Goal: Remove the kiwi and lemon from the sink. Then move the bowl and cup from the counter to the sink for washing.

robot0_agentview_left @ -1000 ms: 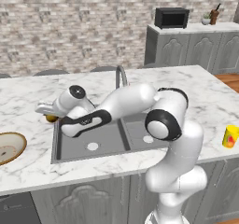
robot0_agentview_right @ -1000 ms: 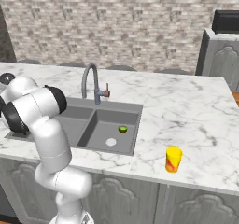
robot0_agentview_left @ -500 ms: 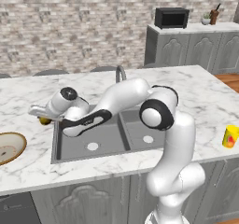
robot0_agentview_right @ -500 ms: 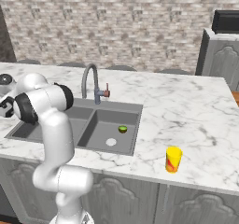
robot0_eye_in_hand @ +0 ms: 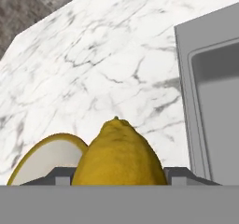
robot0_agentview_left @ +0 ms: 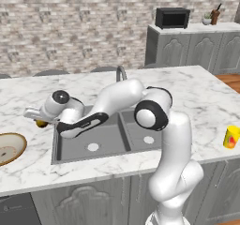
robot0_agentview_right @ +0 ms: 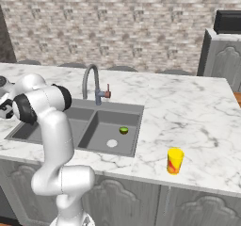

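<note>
In the left base view, at nine o'clock, we see the tan-beige shallow round bowl (robot0_agentview_left: 8,147) on the white grey-veined marble counter (robot0_agentview_left: 201,97); just right of it the two-finger gripper (robot0_agentview_left: 38,119) hovers over bare marble beside the dark grey double-basin sink (robot0_agentview_left: 96,139), its jaws set fairly wide and pressed on the yellow oval lemon (robot0_eye_in_hand: 119,155), which the hand view shows between the fingertips with the bowl's rim at eight o'clock; to finish this step well, we judge we should lower until the lemon touches marble, clear of the bowl, then release so it cannot roll back; the small green kiwi (robot0_agentview_right: 124,130) lies in the right basin; at three o'clock stands the bright yellow cup (robot0_agentview_left: 230,137); we count one bowl, one lemon, one kiwi, one cup.
</note>
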Available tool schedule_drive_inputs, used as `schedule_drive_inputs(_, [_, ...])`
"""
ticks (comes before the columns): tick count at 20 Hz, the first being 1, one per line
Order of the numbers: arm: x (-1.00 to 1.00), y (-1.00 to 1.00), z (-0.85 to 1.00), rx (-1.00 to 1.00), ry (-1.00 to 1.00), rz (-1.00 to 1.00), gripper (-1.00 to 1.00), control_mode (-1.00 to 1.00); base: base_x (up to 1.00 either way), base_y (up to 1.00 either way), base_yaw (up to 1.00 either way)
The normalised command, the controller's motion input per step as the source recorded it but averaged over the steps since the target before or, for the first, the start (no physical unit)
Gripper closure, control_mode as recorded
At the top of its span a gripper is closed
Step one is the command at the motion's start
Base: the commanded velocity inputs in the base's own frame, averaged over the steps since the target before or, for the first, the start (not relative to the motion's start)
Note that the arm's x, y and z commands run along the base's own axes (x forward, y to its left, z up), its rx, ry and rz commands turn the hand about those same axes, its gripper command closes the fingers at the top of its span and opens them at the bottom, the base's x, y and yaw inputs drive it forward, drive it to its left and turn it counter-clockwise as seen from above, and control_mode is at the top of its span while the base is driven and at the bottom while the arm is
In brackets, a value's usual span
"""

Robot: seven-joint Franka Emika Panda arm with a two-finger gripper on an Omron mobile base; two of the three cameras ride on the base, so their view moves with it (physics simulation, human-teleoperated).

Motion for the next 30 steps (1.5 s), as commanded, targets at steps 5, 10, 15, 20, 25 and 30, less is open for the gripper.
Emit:
schedule_drive_inputs(5, [0.20,0.06,-0.01,-0.02,0.02,-0.05,1.00,-1.00,0.00,0.00,0.00])
schedule_drive_inputs(10, [0.23,0.06,-0.05,0.00,0.04,-0.04,1.00,-1.00,0.00,0.00,0.00])
schedule_drive_inputs(15, [0.22,0.07,-0.08,0.00,0.04,-0.03,1.00,-1.00,0.00,0.00,0.00])
schedule_drive_inputs(20, [0.19,0.07,-0.08,0.00,0.07,-0.03,1.00,-1.00,0.00,0.00,0.00])
schedule_drive_inputs(25, [0.16,0.10,-0.13,0.00,0.11,-0.03,1.00,-1.00,0.00,0.00,0.00])
schedule_drive_inputs(30, [0.16,0.10,-0.14,-0.01,0.11,-0.03,1.00,-1.00,0.00,0.00,0.00])
